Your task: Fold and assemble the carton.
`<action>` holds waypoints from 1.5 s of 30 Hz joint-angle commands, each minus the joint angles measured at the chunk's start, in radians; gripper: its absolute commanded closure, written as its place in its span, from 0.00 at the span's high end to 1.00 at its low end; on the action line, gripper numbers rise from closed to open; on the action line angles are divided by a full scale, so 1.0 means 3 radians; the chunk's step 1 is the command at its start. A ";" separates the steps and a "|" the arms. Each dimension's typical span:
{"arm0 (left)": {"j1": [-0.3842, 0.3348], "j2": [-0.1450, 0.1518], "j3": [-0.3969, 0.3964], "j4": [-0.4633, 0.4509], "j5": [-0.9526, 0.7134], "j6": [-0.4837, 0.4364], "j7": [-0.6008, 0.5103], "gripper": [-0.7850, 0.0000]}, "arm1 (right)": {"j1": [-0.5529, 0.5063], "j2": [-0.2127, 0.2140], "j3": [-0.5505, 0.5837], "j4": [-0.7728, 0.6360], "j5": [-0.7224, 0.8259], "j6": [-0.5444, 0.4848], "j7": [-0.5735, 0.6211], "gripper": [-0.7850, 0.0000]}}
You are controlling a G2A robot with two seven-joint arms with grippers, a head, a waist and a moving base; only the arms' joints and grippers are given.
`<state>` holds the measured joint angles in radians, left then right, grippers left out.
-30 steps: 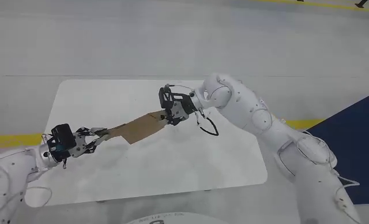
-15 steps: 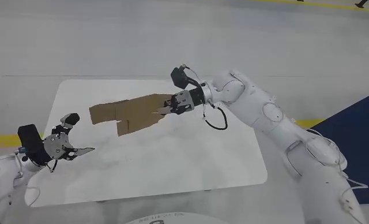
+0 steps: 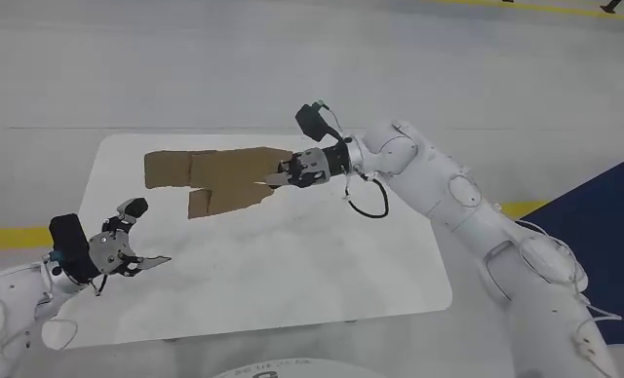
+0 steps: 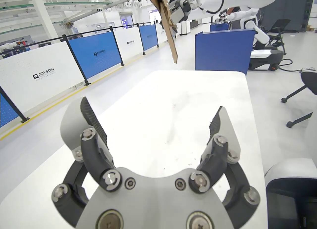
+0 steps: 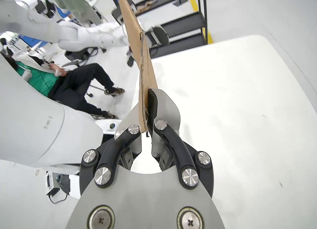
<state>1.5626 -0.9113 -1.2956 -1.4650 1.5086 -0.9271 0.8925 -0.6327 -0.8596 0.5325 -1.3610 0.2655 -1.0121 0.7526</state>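
Observation:
A flat brown carton [image 3: 219, 176] hangs in the air above the far half of the white table [image 3: 322, 271], stretching left from my right gripper [image 3: 281, 176], which is shut on its right end. From the right wrist the carton [image 5: 135, 34] stands on edge, pinched between the two pads [image 5: 152, 103]. My left gripper [image 3: 146, 237] is open and holds nothing, low over the table's near left part. In the left wrist view its fingers [image 4: 94, 121] are spread wide, and the carton [image 4: 162, 10] hangs far ahead and above them.
The table's near left corner [image 3: 68, 334] lies close to my left arm. Blue barriers [image 4: 223, 49] and a black shelf rack [image 5: 188, 5] stand on the floor beyond the table. A yellow floor line [image 3: 19, 237] runs past the table's left side.
My left gripper let go of the carton, opened and drew back toward the near left. My right gripper lifted the carton nearly straight up.

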 commanded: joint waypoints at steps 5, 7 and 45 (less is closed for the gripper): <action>-0.0430 0.0031 0.0958 0.0048 -0.1327 -0.0284 -0.0283 1.00 | 0.0051 -0.0064 -0.0026 0.0056 0.0685 0.0002 0.0187 0.00; -0.0601 0.0062 0.1240 0.0067 -0.1610 -0.0284 -0.0283 1.00 | 0.0066 -0.0087 -0.0051 0.0100 0.0733 -0.0001 0.0184 0.00; -0.0658 0.0052 0.1352 -0.0040 -0.1783 -0.0284 -0.0282 1.00 | 0.0134 -0.0269 -0.0021 0.0255 0.0764 0.1175 -0.0347 0.00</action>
<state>1.3651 -0.8957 -0.8900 -1.4770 0.9737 -1.0123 0.8078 -0.6013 -0.9314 0.5288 -1.2957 0.4978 -0.6930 0.6553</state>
